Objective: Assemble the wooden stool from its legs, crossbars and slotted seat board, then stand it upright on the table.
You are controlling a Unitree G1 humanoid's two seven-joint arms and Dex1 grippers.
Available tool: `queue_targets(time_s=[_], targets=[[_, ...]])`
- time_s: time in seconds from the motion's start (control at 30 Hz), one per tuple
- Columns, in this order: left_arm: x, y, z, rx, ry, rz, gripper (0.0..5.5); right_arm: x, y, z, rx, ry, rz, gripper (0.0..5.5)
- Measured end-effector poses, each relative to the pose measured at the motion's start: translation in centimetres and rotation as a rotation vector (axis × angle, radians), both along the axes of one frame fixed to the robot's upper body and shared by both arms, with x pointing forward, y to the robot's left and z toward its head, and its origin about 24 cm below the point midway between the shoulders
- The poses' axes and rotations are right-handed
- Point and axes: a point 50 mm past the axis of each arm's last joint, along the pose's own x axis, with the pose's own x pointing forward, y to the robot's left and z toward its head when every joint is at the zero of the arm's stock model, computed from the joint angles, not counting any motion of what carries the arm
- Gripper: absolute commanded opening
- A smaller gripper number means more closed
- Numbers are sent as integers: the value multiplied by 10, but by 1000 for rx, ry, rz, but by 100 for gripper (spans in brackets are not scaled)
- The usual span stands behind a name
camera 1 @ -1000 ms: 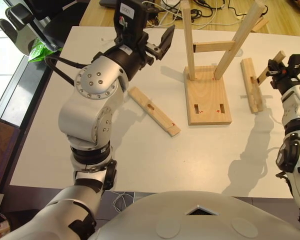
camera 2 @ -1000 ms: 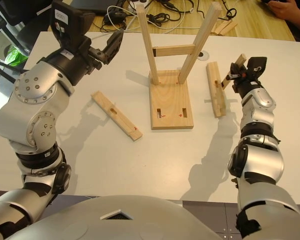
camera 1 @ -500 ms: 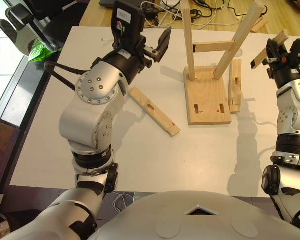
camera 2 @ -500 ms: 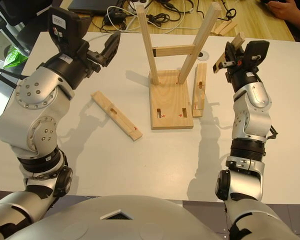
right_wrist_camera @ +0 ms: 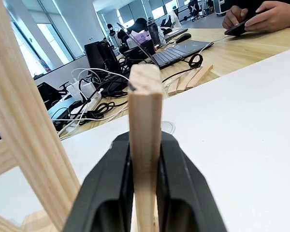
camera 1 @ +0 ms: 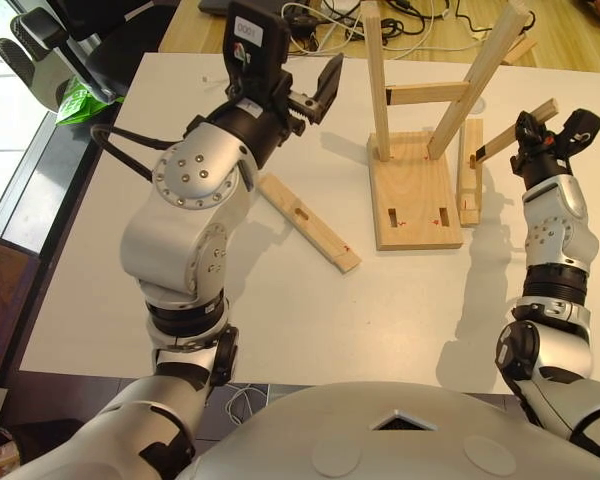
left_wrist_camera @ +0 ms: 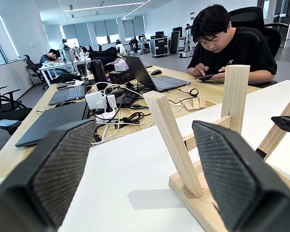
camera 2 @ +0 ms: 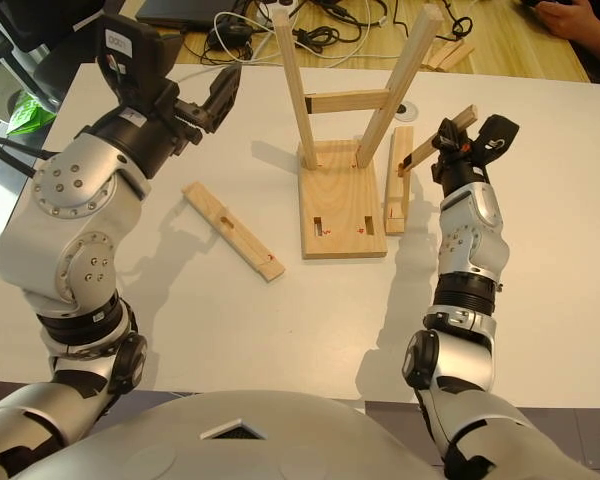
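Bright, even light fills the room, from strip lights (left_wrist_camera: pixel 100 7) on the ceiling and a far wall of windows (left_wrist_camera: pixel 102 29) that show nearly white. The white tabletop (camera 1: pixel 100 250) glows but throws back no hard glare. A soft grey shadow falls from the upright leg (camera 1: pixel 378 80) toward my left. My wrist views stretch at their edges, so the pads (left_wrist_camera: pixel 63 169) of my left hand (left_wrist_camera: pixel 140 162) loom huge.
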Motion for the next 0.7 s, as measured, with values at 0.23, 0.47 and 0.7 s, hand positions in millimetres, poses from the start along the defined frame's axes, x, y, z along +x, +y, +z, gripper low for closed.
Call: queue_targets(time_s=[0.23,0.47,0.7], targets=[[0,0,0,0,2,-1,369,-1,0,-10,27,23,-16,39],[1,0,0,-2,-3,-2,369,1,8,-8,-182,16,9,39],[0,0,1,-3,-11,5,369,-18,0,-6,-365,56,41,39]])
